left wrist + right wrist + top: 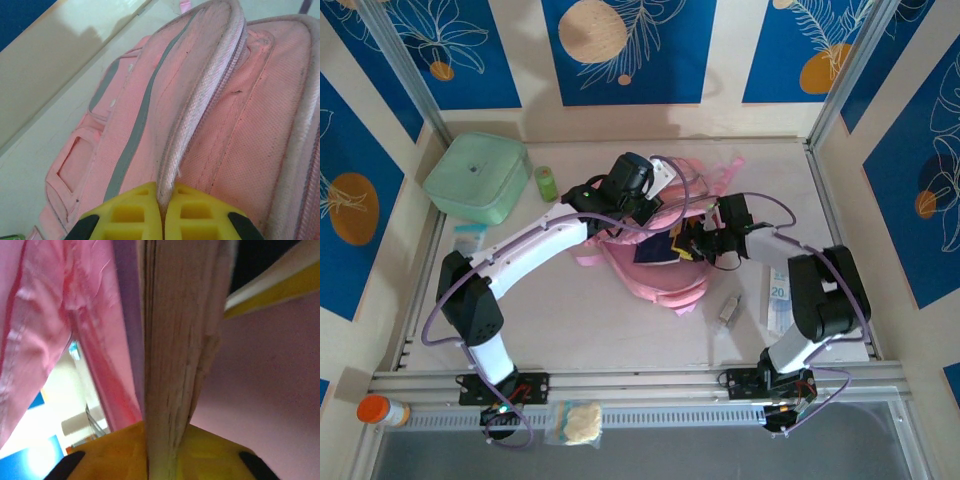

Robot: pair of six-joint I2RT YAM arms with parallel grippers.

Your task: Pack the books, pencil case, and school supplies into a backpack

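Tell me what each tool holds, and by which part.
Left tool: the backpack, by its zipper edge. Right tool: a book, by its page edge.

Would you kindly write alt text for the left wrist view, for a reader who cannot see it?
The left arm's yellow fingers pinch a raised zipper edge of the pink backpack; a grey stripe runs along it, and pale table shows at left.

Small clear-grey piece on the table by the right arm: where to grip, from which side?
Come straight down on the clear-grey piece and pinch across its narrow width at mid-length. It lies flat on the table, long and slim, with bare surface along both long sides.
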